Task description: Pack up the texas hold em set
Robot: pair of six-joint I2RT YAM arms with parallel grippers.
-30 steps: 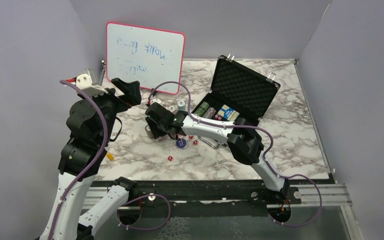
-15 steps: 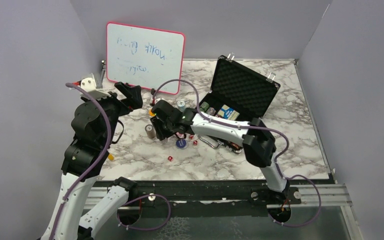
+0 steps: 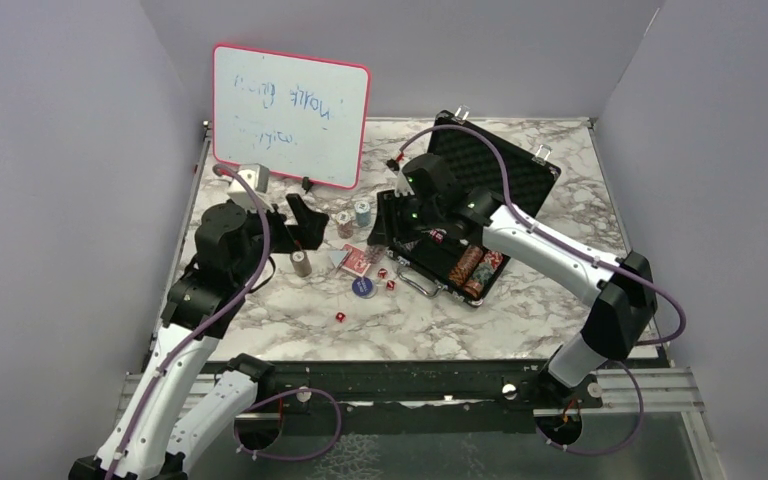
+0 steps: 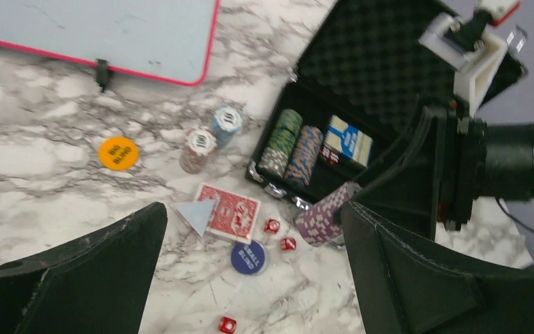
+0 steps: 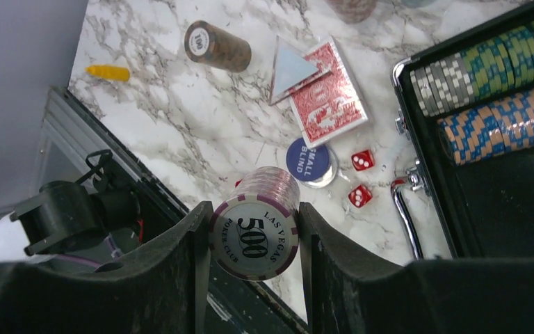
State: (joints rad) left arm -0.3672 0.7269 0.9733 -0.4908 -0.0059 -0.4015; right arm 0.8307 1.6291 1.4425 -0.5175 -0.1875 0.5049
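The black case (image 3: 495, 175) lies open at the back right, with chip stacks (image 4: 282, 142) and a blue card box (image 4: 345, 144) in its foam. My right gripper (image 3: 388, 232) hangs by the case's left end, shut on a purple 500 chip stack (image 5: 254, 236). My left gripper (image 3: 305, 228) is open over the table; nothing is between its fingers. Below it lie the red-backed cards (image 4: 228, 211), the blue button (image 4: 249, 257) and red dice (image 4: 272, 225). An orange button (image 4: 119, 152) and two upright stacks (image 4: 199, 149) sit farther left. A brown stack (image 3: 302, 263) is near my left gripper.
The pink-framed whiteboard (image 3: 290, 115) leans at the back left. A small yellow piece (image 5: 108, 72) lies near the table's left front edge. The case's metal handle (image 5: 403, 216) sticks out toward the dice. Grey walls close in three sides.
My right gripper has closed on the purple stack and carried it right, from beside the brown stack to the case's left end. My left arm has swung lower and toward the middle, still open.
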